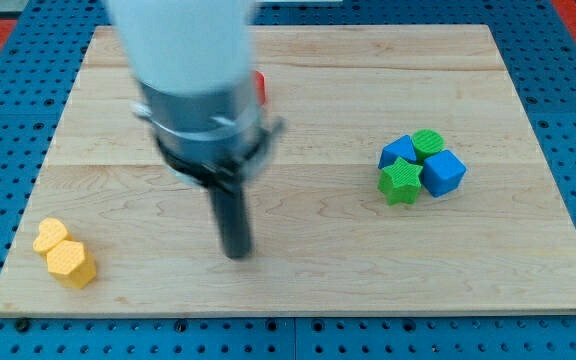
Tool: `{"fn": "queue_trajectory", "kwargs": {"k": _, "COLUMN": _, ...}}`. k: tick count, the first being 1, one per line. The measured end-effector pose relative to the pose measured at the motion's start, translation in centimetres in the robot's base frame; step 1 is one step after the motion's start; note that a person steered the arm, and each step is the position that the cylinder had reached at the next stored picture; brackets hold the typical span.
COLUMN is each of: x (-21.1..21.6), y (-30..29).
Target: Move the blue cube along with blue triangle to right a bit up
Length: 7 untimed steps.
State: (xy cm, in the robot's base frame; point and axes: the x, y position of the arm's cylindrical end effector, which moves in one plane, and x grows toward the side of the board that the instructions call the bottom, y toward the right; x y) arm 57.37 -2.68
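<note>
The blue cube [444, 173] sits at the view's right, in a tight cluster. The blue triangle [398, 152] lies at the cluster's upper left. A green star [400, 182] touches both from below, and a green cylinder [428, 143] sits at the cluster's top. My tip [236, 251] is on the board left of centre, far to the left of the cluster and a little lower. It touches no block.
Two yellow blocks, a heart [50, 237] and a hexagon [72, 264], lie at the wooden board's [298, 290] lower left corner. A red block [260, 88] peeks out behind the arm's body near the top. A blue pegboard surrounds the board.
</note>
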Motion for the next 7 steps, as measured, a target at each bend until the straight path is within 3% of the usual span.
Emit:
{"fn": "queue_trajectory", "kwargs": {"k": 1, "x": -0.7, "y": 9.8}}
{"fn": "queue_trajectory", "kwargs": {"k": 2, "x": -4.5, "y": 20.3}}
{"fn": "queue_trajectory", "kwargs": {"k": 3, "x": -9.9, "y": 24.3}}
{"fn": "queue_trajectory", "kwargs": {"k": 5, "x": -10.2, "y": 17.2}}
{"fn": "queue_trajectory", "kwargs": {"k": 7, "x": -15.9, "y": 11.4}}
